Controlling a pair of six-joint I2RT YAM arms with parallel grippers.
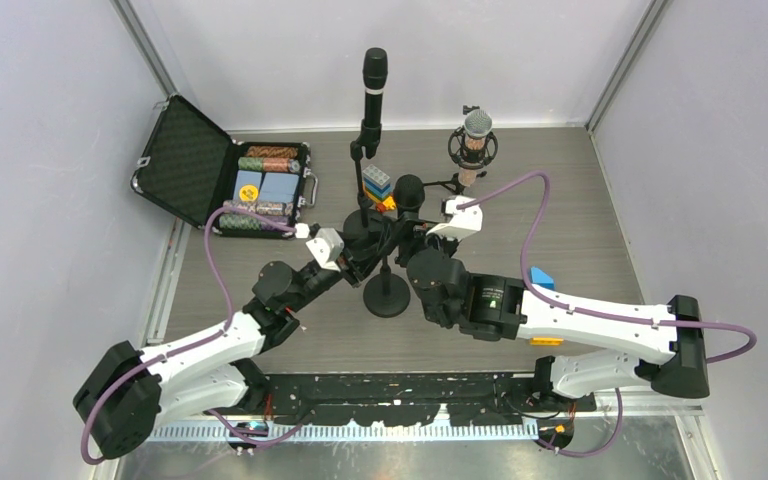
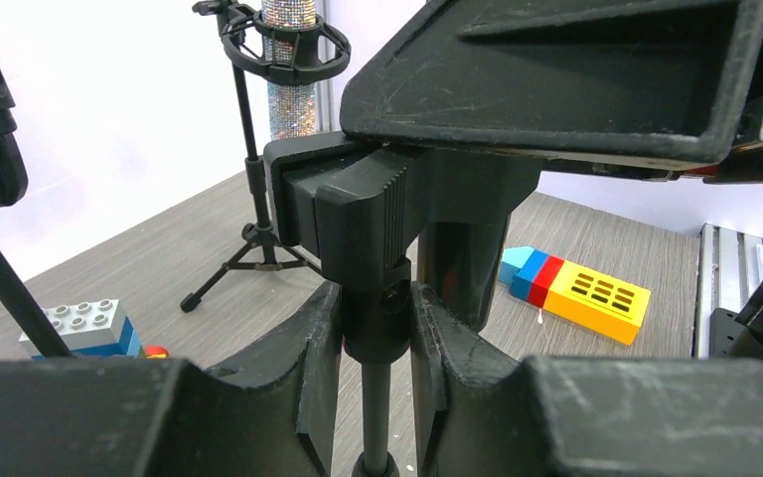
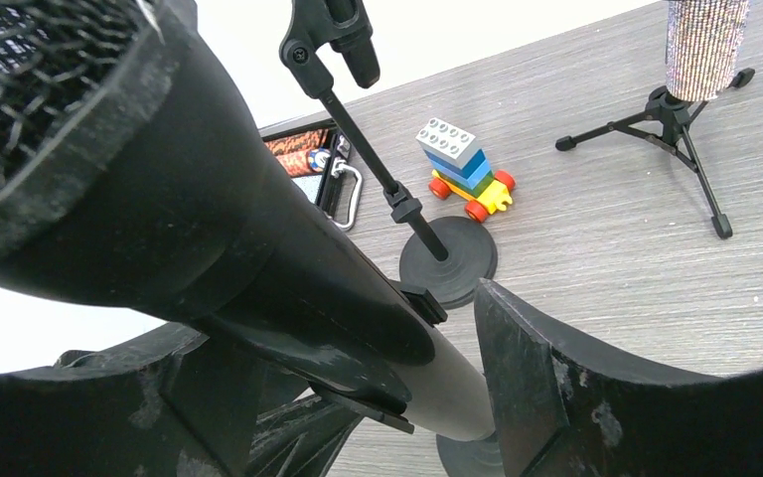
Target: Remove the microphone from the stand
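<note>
The microphone (image 3: 288, 288) sits tilted in the clip (image 2: 358, 209) of the stand (image 1: 387, 297), whose round base rests near the middle of the table (image 1: 610, 220). The left fingers (image 2: 313, 388) are clamped on the stand's pole just under the clip. The right fingers (image 3: 527, 378) stand apart, 1 on each side of the microphone's body. Toward the far edge stand a 2nd microphone (image 1: 374, 85) on its own tall pole and a glittery microphone (image 1: 476, 140) on a tripod, with a toy block car (image 1: 378, 185) near them. An open case (image 1: 190, 160) lies at the far left corner.
</note>
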